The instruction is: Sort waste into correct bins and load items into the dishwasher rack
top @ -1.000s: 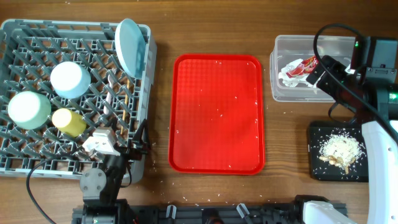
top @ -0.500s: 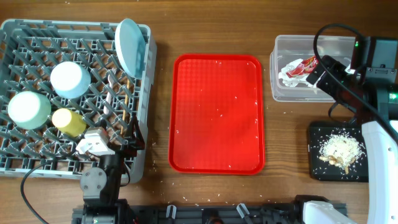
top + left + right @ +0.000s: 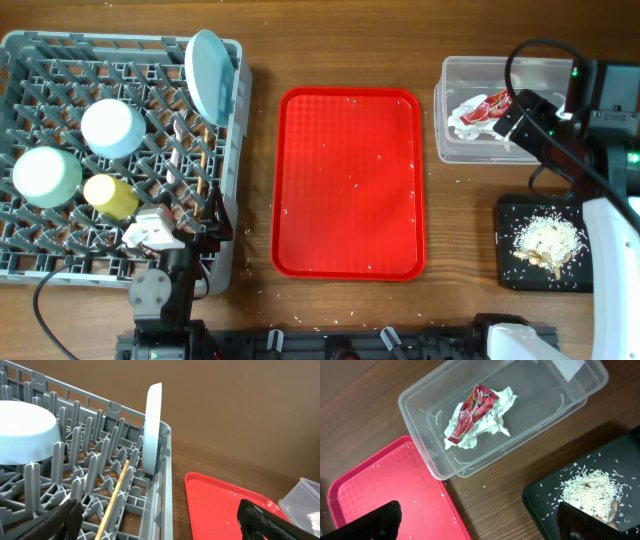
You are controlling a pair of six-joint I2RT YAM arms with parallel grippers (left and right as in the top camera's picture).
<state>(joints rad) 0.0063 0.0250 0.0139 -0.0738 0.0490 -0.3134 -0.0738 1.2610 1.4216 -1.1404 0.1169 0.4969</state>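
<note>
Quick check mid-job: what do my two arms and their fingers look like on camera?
Left arm: dark grey, round joint, white wrist block, black cable loop. Right arm: black links, white shell, black cable, small green light. Left fingers and right fingers: black.
</note>
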